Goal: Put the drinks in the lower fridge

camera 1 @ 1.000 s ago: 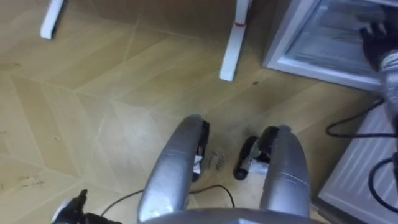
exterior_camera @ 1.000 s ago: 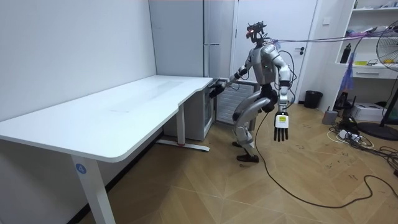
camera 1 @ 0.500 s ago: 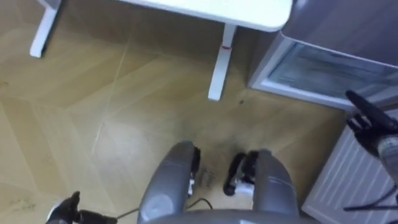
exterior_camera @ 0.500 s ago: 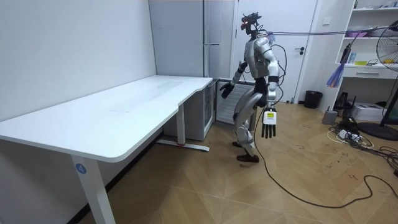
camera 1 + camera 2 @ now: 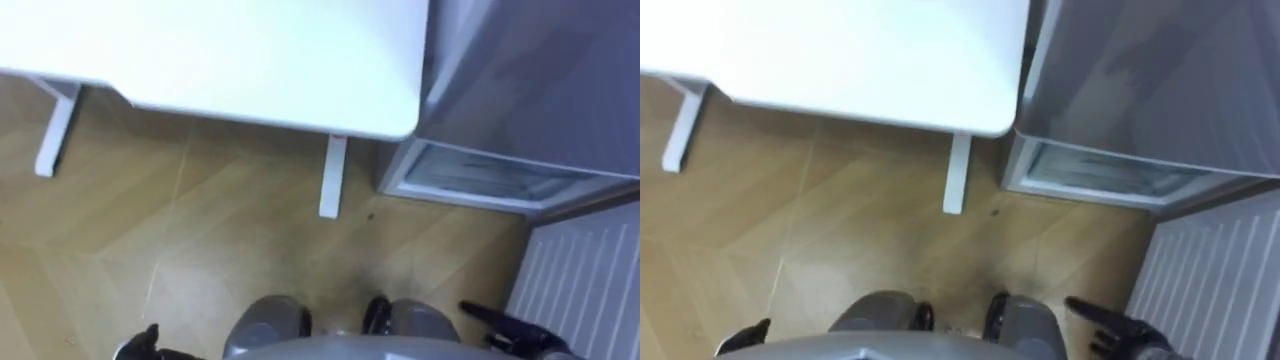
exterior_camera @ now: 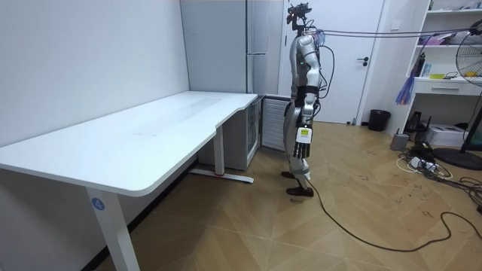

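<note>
In the left eye view the white desk [image 5: 250, 60] is seen from above, with the grey fridge [image 5: 530, 70] just beside its end. The lower fridge [image 5: 480, 178] is open at the foot of it, and its ribbed door [image 5: 585, 275] is swung out over the wooden floor [image 5: 200, 240]. The right hand [image 5: 505, 322] is seen low, near the door, with its fingers straight, apart and holding nothing. The left hand [image 5: 135, 345] is caught at the bottom edge, where its fingers cannot be read.

In the room view the robot is seen upright between the desk's end and the open door. The left hand hangs at its side with its fingers straight, pointing down and empty. No drink is carried, and where the drinks are cannot be told.

The step in hand is judged to be going to fetch a drink, with none yet put in. The door is best left wide open. Each drink should be gripped round its middle and kept upright. The desk corner and the door's edge should be cleared on the way back. A deep bend will be needed for so low a compartment.

In the right eye view the lower fridge's inside is shown as a pale, blurred band under the grey body. What it holds cannot be made out.
</note>
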Motion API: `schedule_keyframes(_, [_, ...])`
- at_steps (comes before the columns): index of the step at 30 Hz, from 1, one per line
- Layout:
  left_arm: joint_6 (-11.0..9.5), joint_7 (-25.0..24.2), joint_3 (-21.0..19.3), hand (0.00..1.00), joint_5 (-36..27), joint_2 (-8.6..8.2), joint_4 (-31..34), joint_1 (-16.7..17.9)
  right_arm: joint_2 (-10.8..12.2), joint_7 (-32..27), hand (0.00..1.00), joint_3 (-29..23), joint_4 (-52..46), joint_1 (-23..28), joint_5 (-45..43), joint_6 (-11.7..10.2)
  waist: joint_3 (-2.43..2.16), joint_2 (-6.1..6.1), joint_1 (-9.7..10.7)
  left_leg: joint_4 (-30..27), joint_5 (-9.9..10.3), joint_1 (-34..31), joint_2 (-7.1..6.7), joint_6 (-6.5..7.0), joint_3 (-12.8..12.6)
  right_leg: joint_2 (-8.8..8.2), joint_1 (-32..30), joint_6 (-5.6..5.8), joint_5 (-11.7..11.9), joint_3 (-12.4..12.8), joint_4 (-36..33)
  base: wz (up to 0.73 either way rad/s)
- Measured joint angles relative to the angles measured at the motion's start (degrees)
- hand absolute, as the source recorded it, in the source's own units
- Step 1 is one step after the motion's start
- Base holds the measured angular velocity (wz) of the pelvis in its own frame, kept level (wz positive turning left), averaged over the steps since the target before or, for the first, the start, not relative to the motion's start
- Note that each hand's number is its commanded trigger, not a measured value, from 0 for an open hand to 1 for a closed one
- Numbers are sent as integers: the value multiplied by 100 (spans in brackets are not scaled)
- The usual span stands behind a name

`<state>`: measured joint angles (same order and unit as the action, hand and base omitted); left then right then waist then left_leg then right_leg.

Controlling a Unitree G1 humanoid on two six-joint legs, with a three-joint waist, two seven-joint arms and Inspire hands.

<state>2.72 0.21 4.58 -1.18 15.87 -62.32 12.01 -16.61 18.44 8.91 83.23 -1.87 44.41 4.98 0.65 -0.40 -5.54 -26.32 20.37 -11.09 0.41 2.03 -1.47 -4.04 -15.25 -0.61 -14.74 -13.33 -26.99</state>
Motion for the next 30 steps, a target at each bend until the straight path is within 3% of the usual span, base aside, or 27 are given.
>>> schedule_keyframes(4, [64,64,-52,0,620,-191,-175,1,184,-9,0,151,-343,218,-798,-70,-16,-37,50,403,-63,530,41,-22,-5,105,595,33,81,-87,467,6])
schedule_keyframes(7, [219,132,-117,0,823,-347,-191,1,272,-29,0,377,-451,215,-908,-68,-15,-62,43,514,-85,787,100,-34,-16,163,850,40,137,-86,674,-3])
schedule_keyframes(11, [398,176,-291,0,1254,-485,-209,7,427,-36,0,278,-505,399,-770,-59,-14,-52,83,773,-118,1145,107,-38,10,194,1235,57,153,-109,875,3])
schedule_keyframes(17, [658,227,-596,0,1600,-605,-201,4,515,-24,0,-24,-522,481,-853,-12,-30,-20,233,997,-132,1413,96,-46,-6,241,1438,67,159,-86,977,-1])
schedule_keyframes(23, [824,158,-908,0,1828,-639,-194,3,533,61,0,-191,-512,540,-877,42,-41,-24,247,1137,-230,1564,98,-85,-63,300,1551,53,204,-14,1138,-4])
schedule_keyframes(30, [1064,146,-1003,0,1893,-636,-189,-7,518,156,0,-155,-514,557,-1079,155,-46,-69,230,1327,-303,1877,139,-110,-145,392,1847,41,323,77,1449,-6])
